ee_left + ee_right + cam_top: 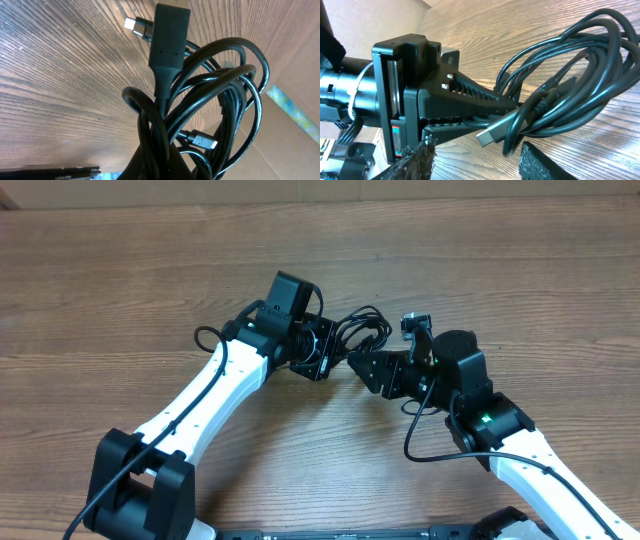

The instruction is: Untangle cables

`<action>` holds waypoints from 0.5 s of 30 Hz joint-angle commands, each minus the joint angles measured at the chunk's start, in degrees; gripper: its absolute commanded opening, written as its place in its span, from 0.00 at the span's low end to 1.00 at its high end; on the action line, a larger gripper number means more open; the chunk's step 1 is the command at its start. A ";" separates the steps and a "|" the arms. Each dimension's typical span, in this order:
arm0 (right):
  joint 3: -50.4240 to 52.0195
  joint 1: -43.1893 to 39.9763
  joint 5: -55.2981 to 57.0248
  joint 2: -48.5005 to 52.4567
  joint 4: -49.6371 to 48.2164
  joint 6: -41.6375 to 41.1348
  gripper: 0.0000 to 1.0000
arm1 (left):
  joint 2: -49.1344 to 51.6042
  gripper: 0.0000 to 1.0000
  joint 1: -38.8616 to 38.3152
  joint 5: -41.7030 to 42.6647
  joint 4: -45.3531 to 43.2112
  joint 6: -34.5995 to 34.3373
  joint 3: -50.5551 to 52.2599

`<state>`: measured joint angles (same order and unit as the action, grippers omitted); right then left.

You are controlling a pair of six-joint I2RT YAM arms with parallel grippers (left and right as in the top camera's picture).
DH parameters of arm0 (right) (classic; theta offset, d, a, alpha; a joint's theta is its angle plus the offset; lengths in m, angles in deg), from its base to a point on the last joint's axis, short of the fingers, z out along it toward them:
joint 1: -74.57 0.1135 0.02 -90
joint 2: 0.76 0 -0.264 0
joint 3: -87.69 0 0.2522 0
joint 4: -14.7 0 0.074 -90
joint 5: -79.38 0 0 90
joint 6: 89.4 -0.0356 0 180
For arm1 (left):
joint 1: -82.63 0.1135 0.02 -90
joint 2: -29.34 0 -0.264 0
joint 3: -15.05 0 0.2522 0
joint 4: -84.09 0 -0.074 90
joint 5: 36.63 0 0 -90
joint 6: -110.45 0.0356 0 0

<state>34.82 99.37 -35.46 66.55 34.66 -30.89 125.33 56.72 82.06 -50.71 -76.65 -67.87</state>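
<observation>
Fingers (470, 93) of the left tool (340, 345) are clenched on the cables (365, 323) at mid-frame overhead. The right tool (477, 160) is held released, just below a protruding plug (492, 131). Thin black cords, some ending in silver-tipped connectors, are seen looped into one tangled bundle over the wooden tabletop (150, 280).

A wood-grain table (120, 270) backed by a tan cardboard wall (400, 188)
</observation>
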 commanded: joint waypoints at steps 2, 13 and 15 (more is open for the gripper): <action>-1.05 0.11 -0.72 -0.11 -1.14 -0.13 0.55 | -1.49 0.05 -0.37 -0.85 -0.55 3.63 -1.40; -1.05 0.11 -0.70 -0.11 -1.75 -0.17 0.57 | -1.49 0.04 -0.37 -0.81 -5.44 12.02 -1.40; -1.05 0.11 -0.48 -0.11 -1.75 -0.17 0.56 | -1.49 0.04 -0.37 -0.76 -6.29 13.20 -1.40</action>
<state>34.82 99.37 -35.90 66.55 33.17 -30.89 125.33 56.72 81.32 -56.02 -67.41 -67.87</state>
